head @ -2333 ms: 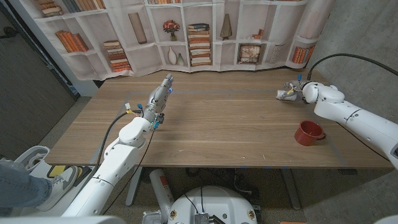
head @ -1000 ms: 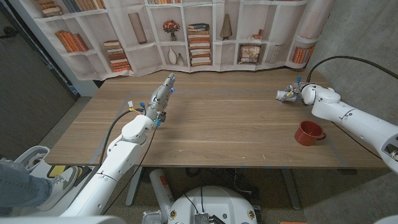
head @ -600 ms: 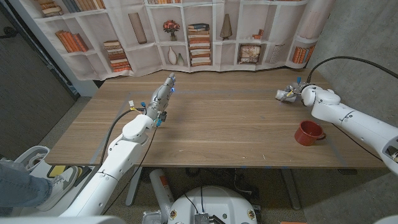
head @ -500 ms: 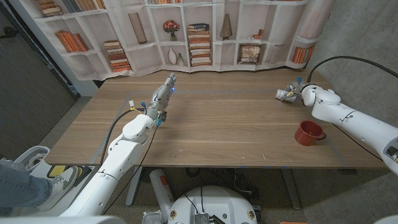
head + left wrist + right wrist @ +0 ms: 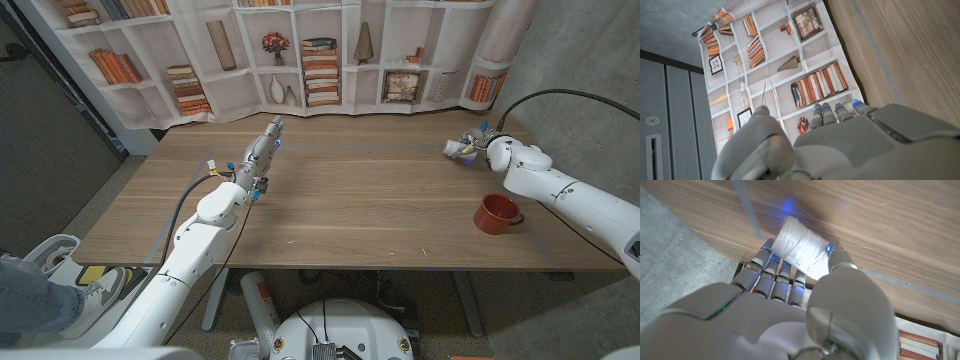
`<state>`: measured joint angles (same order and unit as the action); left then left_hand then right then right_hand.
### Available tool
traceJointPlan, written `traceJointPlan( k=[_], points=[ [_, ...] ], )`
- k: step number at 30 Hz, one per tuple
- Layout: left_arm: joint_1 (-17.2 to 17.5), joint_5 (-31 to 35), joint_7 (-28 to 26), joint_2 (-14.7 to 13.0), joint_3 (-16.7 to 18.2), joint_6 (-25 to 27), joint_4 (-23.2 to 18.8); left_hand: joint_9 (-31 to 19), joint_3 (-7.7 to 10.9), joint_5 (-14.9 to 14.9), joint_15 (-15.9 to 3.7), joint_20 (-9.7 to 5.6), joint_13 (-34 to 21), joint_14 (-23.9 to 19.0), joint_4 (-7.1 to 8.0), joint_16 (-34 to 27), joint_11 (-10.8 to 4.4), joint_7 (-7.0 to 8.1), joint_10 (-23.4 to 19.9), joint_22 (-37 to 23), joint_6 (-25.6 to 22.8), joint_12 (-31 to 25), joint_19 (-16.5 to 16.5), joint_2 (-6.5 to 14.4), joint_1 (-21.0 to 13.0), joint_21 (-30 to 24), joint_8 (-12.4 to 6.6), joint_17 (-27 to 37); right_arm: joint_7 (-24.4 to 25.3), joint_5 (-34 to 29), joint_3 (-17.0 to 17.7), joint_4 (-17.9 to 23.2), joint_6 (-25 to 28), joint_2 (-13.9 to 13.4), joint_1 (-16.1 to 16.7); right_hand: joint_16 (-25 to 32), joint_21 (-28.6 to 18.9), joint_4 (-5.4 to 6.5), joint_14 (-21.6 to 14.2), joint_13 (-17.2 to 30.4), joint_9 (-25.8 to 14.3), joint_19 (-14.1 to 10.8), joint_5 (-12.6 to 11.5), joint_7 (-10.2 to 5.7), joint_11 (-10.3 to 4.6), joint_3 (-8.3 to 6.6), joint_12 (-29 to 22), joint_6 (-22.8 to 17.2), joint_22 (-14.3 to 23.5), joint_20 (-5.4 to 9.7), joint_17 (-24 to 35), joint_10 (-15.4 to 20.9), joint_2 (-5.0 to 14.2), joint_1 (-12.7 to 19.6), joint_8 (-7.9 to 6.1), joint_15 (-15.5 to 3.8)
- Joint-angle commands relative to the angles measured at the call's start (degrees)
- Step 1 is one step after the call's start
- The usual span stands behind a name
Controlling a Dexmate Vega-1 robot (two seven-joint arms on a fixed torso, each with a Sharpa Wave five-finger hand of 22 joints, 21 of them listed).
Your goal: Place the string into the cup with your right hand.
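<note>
**String gripped, cup at 5 o'clock**

The string [image 5: 801, 250], a white spool, is held by the right hand [image 5: 470, 148] between fingers and thumb, just above the bench [image 5: 370, 200] at its far right. The red cup [image 5: 496, 213] stands upright, mouth up, near the front right edge, at roughly 5 o'clock from that hand and apart from it. A short carry toward the robot is judged the next move. The left hand [image 5: 262, 152] is parked well apart, nothing held, fingers extended.
</note>
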<state>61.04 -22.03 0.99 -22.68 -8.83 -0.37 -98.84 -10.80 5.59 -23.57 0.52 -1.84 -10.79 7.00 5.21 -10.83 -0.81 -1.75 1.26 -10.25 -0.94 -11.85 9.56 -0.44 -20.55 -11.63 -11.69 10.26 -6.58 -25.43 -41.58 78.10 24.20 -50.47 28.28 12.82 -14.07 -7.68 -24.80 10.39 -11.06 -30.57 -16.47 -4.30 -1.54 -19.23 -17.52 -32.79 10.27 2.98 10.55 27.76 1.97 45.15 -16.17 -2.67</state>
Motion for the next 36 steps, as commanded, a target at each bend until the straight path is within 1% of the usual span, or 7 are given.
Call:
traceJointPlan(
  k=[1, 8, 17, 22, 24, 29, 36],
  points=[
    [-1.24, -0.49, 1.14, 0.14, 0.14, -0.76, 1.57, -0.08, -0.33, 0.2, -0.16, -0.8, -0.14, -0.13, 0.1, 0.03, -0.15, -0.23, -0.35, -0.27, -0.24, -0.05, 1.67, 0.2, -0.45, 0.03, 0.1, 0.27, 3.49, 3.74, 3.48, 3.74, 0.24, -1.1, 3.56, -0.18, -0.27, 0.19, -0.76, 0.16, -0.07, -0.7, 0.1, -0.97, 0.05, -0.37, -0.02, -1.85, 0.25, 1.55, 0.09, 0.82, 0.78, -0.09, -0.17, -3.76],
    [-2.07, -0.7, 1.82, 0.37, 0.14, -1.27, 2.72, -0.08, -0.38, 0.21, -0.16, -0.79, -0.14, -0.14, 0.09, 0.03, -0.17, -0.29, -0.19, -0.27, -0.27, 0.02, 1.69, 0.24, -0.5, 0.03, 0.1, 0.27, 6.13, 5.67, 5.71, 6.89, 0.1, -2.3, 6.04, -0.28, -0.02, 0.19, -1.25, 0.14, -0.07, -0.47, 0.32, -0.39, 0.27, -0.36, -0.13, -2.35, 0.24, 1.39, 0.06, 1.74, 0.88, -0.02, -0.06, -3.87],
    [-2.37, -0.81, 2.22, 0.42, 0.32, -1.69, 3.28, -0.08, -0.47, 0.23, -0.15, -0.87, -0.14, -0.12, 0.09, 0.04, -0.13, -0.28, -0.21, -0.27, -0.29, 0.02, 1.7, 0.32, -0.55, 0.03, 0.1, 0.27, 9.05, 7.95, 8.21, 9.9, 0.48, -3.24, 8.82, -0.37, 0.17, 0.32, -1.66, 0.12, -0.08, -0.38, 0.54, 0.43, 0.31, -0.44, -0.05, -2.95, 0.24, 1.22, 0.08, 2.18, 1.26, -0.02, 0.01, -4.03],
    [-2.38, -0.96, 2.43, 0.46, 0.55, -2.24, 3.51, -0.09, -0.52, 0.24, -0.16, -0.85, -0.14, -0.11, 0.09, 0.04, -0.23, -0.3, -0.18, -0.27, -0.33, 0.03, 1.71, 0.36, -0.58, 0.03, 0.09, 0.27, 10.4, 9.08, 9.34, 11.16, 0.43, -3.71, 10.11, -0.38, 0.21, 0.3, -2.03, 0.12, -0.09, -0.51, 0.67, 0.72, 0.35, -0.5, -0.11, -3.15, 0.24, 1.12, 0.06, 2.71, 1.4, 0.08, 0.1, -4.11],
    [-2.37, -0.82, 2.3, 0.35, 0.55, -2.07, 3.35, -0.09, -0.54, 0.24, -0.17, -0.88, -0.14, -0.13, 0.09, 0.04, -0.18, -0.33, -0.23, -0.27, -0.32, 0.01, 1.72, 0.38, -0.6, 0.03, 0.1, 0.27, 11.02, 9.56, 9.79, 11.61, 0.21, -3.89, 10.66, -0.41, 0.27, 0.29, -2.29, 0.11, -0.09, -0.53, 0.79, 1.26, 0.3, -0.54, -0.1, -3.7, 0.24, 1.1, 0.05, 2.98, 1.5, 0.14, 0.02, -4.13],
    [-2.49, -0.78, 2.53, 0.26, 0.52, -2.29, 3.47, -0.09, -0.58, 0.25, -0.13, -0.91, -0.14, -0.14, 0.08, 0.03, -0.01, -0.34, -0.19, -0.27, -0.34, 0.03, 1.73, 0.41, -0.63, 0.03, 0.1, 0.26, 12.44, 10.77, 10.92, 12.83, 0.02, -4.3, 12.12, -0.52, 0.37, 0.29, -2.77, 0.09, -0.1, -0.68, 1.09, 1.87, 0.57, -0.58, -0.13, -5.28, 0.24, 1.06, 0.02, 3.79, 1.68, 0.22, -0.27, -3.97],
    [-2.64, -0.79, 2.71, 0.15, 0.48, -2.23, 3.55, -0.09, -0.66, 0.26, -0.15, -0.87, -0.14, -0.13, 0.07, 0.04, -0.29, -0.36, -0.31, -0.27, -0.35, -0.01, 1.75, 0.47, -0.68, 0.03, 0.1, 0.26, 14.34, 12.98, 12.65, 14.09, -0.56, -4.66, 14.28, -0.53, 0.43, 0.27, -3.24, 0.07, -0.1, -0.78, 1.28, 2.06, 0.43, -0.62, -0.14, -5.7, 0.25, 1.08, 0.0, 4.31, 1.78, 0.29, -0.22, -3.94]
  ],
)
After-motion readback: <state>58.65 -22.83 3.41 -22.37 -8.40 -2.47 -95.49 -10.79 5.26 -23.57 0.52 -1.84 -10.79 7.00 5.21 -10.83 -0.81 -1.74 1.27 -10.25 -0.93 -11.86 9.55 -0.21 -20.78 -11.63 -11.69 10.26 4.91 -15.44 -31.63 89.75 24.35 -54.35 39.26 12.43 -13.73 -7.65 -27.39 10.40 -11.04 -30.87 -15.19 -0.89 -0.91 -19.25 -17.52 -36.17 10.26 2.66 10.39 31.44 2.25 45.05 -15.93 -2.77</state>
